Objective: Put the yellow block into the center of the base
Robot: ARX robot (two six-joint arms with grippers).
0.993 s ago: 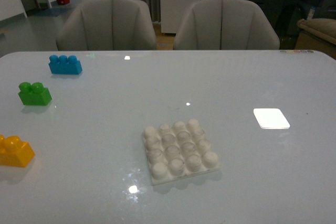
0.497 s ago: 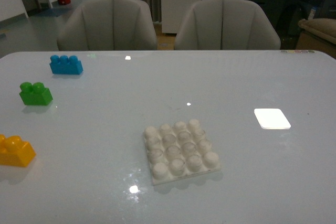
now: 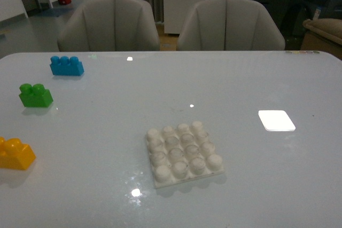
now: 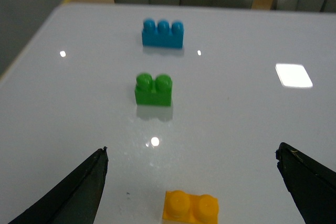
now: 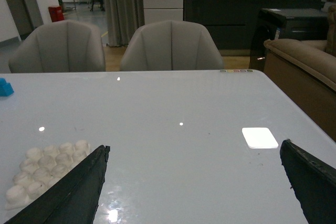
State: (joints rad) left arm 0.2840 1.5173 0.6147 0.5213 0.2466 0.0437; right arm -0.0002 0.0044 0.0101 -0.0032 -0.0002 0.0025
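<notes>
While hovering over table (image 3: pixel 240 78) | left gripper (image 4: pixel 191 151) spread wide, holding nothing, near yellow block (image 4: pixel 190 206) | right gripper (image 5: pixel 195 145) spread wide, holding nothing | block at table's left edge, well apart from base (image 3: pixel 183 153)

The block (image 3: pixel 16 154) is yellow, the base (image 3: pixel 184 153) white.
</notes>
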